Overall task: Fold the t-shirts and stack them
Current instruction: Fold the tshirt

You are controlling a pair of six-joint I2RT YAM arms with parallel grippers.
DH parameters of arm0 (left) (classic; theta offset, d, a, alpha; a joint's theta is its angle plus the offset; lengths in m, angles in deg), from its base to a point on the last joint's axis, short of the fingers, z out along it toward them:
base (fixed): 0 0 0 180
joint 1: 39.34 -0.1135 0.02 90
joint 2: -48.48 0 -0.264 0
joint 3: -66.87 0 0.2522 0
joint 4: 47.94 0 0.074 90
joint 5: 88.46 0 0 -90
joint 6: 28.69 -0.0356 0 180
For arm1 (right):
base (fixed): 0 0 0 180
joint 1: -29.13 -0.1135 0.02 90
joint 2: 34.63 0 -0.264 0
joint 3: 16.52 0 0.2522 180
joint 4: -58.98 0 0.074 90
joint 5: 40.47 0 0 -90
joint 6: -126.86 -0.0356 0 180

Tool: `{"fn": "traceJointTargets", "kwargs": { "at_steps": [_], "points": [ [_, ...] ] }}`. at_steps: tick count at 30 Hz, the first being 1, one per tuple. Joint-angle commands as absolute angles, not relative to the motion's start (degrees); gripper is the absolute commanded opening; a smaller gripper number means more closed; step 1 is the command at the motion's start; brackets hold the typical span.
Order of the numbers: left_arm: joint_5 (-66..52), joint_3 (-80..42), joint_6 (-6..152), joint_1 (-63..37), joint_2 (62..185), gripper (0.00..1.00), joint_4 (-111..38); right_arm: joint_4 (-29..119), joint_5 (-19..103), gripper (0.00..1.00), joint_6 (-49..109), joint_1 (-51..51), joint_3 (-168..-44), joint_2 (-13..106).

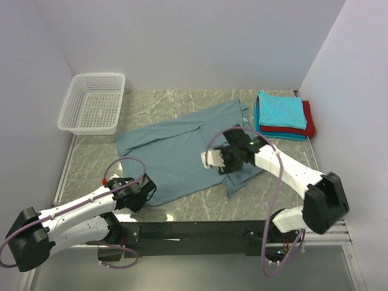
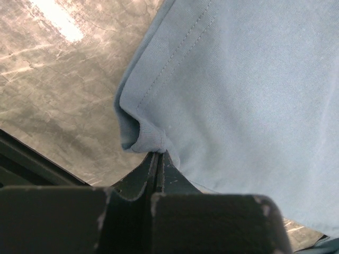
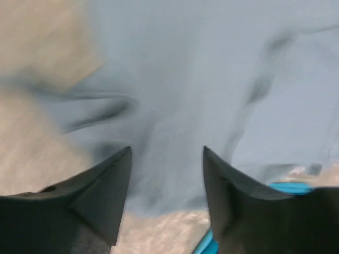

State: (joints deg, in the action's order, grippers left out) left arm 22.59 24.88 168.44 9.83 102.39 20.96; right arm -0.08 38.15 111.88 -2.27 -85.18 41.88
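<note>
Hem of grey-blue tee (image 2: 238, 79) clamped in left hand (image 2: 159, 160), shown only by wrist view; right hand (image 3: 167, 159) apart

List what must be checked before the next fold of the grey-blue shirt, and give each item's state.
1. Left fingers grip the grey-blue shirt: ok, shut on its near-left corner.
2. Right fingers grip cloth: not ok, they are open over the shirt's right side with nothing between them.
3. Right fingers' height above the cloth: cannot tell, the right wrist view is blurred.
4. Shirt lies smooth: not ok, creases run across it.
5. Folded stack ready at the far right: ok, turquoise shirt on top.
6. Basket out of the way: ok, it is apart from the shirt at the far left.
</note>
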Motion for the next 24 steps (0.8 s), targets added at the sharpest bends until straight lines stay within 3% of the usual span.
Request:
{"fn": "traceJointTargets", "kwargs": {
  "at_steps": [1, 6, 10, 14, 16, 19, 24],
  "points": [
    [23.77, 25.6, 168.01, 9.7, 101.3, 0.0, 21.37, 15.33, 44.53, 0.65, 91.19, -4.8, -91.52, 45.96],
    [24.12, 26.04, 167.66, 9.7, 99.28, 0.0, 21.28, 7.9, 36.92, 0.61, 93.35, -1.29, -92.6, 43.24],
    [24.56, 25.52, 166.78, 9.7, 99.45, 0.0, 21.11, -11.88, 27.83, 0.56, 111.18, 3.29, -91.04, 40.09],
    [24.48, 25.51, 165.9, 9.7, 100.16, 0.0, 20.41, -13.93, 30.62, 0.27, 117.88, 4.08, -82.6, 38.67],
    [23.95, 25.95, 165.9, 9.7, 100.16, 0.0, 19.61, -10.17, 32.21, 0.27, 117.98, 4.08, -78.3, 37.97],
    [23.34, 26.66, 166.08, 9.7, 100.16, 0.0, 19.0, -7.17, 31.25, 0.37, 118.77, 4.08, -75.82, 37.62],
    [23.07, 27.36, 166.69, 9.7, 99.19, 0.0, 19.35, -3.04, 28.79, 0.41, 116.84, 3.55, -75.2, 38.84]
  ]
}}
